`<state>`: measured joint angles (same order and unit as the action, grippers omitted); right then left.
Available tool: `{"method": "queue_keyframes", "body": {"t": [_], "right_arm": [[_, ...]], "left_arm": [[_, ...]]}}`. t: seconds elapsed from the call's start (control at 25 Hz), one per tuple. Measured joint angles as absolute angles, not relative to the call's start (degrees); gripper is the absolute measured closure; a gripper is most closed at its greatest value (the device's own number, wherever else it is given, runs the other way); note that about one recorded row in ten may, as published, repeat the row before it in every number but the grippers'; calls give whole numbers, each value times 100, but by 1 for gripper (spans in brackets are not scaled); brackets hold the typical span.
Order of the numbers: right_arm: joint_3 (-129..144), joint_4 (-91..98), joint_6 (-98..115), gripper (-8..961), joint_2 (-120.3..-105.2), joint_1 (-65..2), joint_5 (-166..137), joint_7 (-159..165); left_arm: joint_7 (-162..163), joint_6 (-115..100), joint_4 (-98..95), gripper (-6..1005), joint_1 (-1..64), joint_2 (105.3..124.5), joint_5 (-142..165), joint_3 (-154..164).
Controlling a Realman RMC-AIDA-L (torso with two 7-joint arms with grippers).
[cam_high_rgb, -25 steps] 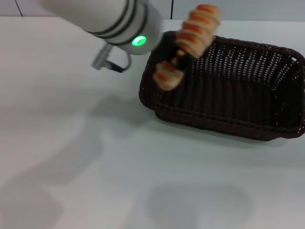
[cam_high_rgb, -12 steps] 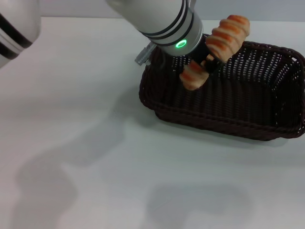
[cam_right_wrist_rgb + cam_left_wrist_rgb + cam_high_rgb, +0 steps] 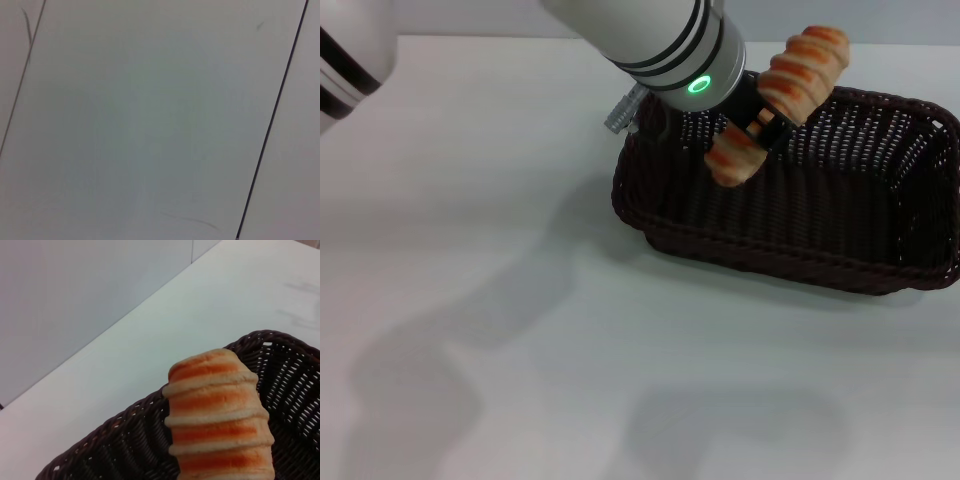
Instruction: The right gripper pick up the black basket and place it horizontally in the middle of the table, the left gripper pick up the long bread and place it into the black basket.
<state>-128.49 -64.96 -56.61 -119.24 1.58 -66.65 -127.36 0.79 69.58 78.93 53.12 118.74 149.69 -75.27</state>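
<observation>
Head view shows the left gripper (image 3: 758, 118), a black two-finger claw on a silver-white arm with a glowing green light, clamped across the middle of the long bread (image 3: 782, 100), an oblong orange-and-cream striped toy loaf held tilted above the back middle of the black basket (image 3: 790, 245). That large dark woven wicker basket rests on the plain white table (image 3: 570, 330), towards its right side. Left wrist view shows the loaf's rounded end over the braided rim; the right gripper appears in no view.
</observation>
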Motion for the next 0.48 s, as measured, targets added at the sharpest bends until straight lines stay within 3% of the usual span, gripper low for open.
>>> {"method": "queue_keyframes", "body": {"t": [0.24,0.48], "right_arm": [[-12847,-6495,-5705,190,-11918,144,-6674,-12736],[-12849,-6495,-5746,190,-11917,176,-6677,-12736]], "left_arm": [[111,6883,7900,665,5255,11874,14881,-7559],[119,6882,7934,423,5246,11874,14838,-7576]]}}
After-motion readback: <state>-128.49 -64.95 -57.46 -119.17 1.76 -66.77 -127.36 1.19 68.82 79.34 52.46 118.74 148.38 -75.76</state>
